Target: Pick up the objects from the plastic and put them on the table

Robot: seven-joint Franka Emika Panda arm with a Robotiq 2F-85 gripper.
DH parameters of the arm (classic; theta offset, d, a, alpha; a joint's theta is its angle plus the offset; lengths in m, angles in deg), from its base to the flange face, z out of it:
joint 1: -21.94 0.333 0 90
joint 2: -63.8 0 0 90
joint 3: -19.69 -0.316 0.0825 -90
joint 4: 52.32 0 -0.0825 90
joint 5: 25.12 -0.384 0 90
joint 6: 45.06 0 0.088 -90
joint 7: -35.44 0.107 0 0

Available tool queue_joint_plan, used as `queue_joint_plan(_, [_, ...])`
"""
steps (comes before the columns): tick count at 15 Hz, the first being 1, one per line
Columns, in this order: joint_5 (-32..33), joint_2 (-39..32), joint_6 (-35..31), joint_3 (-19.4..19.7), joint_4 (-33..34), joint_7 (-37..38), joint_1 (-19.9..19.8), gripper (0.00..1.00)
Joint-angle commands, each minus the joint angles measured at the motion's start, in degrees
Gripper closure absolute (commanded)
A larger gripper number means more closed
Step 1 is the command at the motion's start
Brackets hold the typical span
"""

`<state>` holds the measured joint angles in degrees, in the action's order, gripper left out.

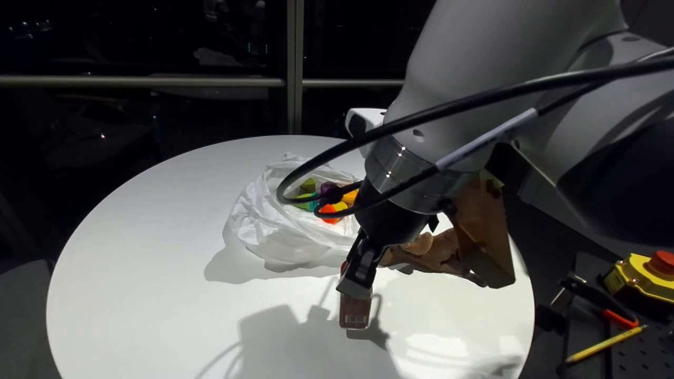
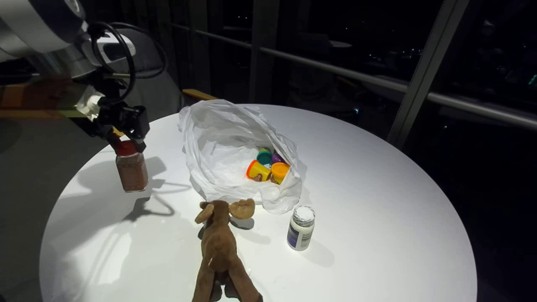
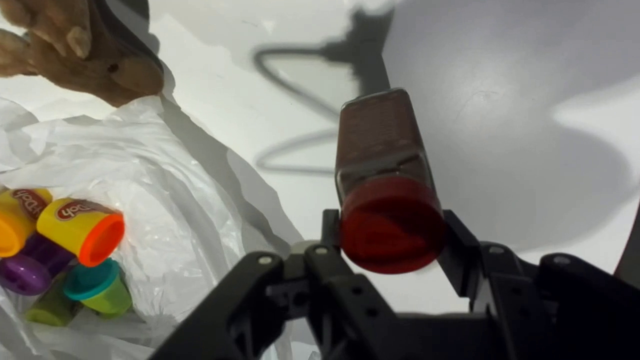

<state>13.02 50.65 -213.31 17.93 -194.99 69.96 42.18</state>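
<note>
Clasped between the fingers (image 3: 459, 252) of the black gripper (image 3: 391, 235), spread partway and pressing from both sides: the smooth round red lid (image 3: 394, 220) of a clear jar (image 3: 380, 125), square-sided with softened edges, reddish-brown inside, tilted slightly. Under the fingers, a round table (image 1: 142, 295), matte and white; the jar's base clear of it. Just beside the fingers, leftward in the wrist view, a thin white plastic bag (image 3: 170, 245), crinkled, faintly glossy, gaping. Farther from the fingers, within that bag, a huddle of stubby cylindrical tubs (image 3: 67, 220), smooth: yellow, orange, purple, green, teal. Up and left of the fingers in the wrist view, a velvety brown plush moose (image 2: 219, 241) with paler, puffy antlers, stretched out, head near the bag. Well apart from the fingers, a smooth white bottle (image 2: 300, 233), standing upright. Above the fingers, a glossy white arm (image 1: 468, 73), angled down over the table, wrist tilted.
</note>
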Motion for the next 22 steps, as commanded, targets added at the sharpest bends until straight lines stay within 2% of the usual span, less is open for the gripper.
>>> queue_joint_plan(1, [4.6,-4.2,-2.6,2.9,4.8,5.0,2.3,0.75])
queue_joint_plan(6, [4.3,-8.9,-5.2,4.0,7.2,9.5,4.2,0.75])
queue_joint_plan(10, [6.7,-10.5,-7.2,7.4,8.2,13.7,8.5,0.75])
queue_joint_plan(11, [7.7,-10.3,-7.4,8.6,8.2,14.6,9.8,0.25])
queue_joint_plan(12, [8.8,-10.1,-7.6,10.1,8.4,15.7,11.3,0.25])
queue_joint_plan(15, [11.1,-8.3,-7.4,12.7,8.1,17.5,14.4,0.04])
queue_joint_plan(16, [11.3,-7.6,-7.3,13.4,8.2,17.8,15.0,0.0])
queue_joint_plan(20, [12.0,-4.4,-5.6,16.6,8.6,18.6,16.7,0.0])
queue_joint_plan(22, [11.9,-4.4,-4.0,18.2,9.3,18.0,16.1,0.0])
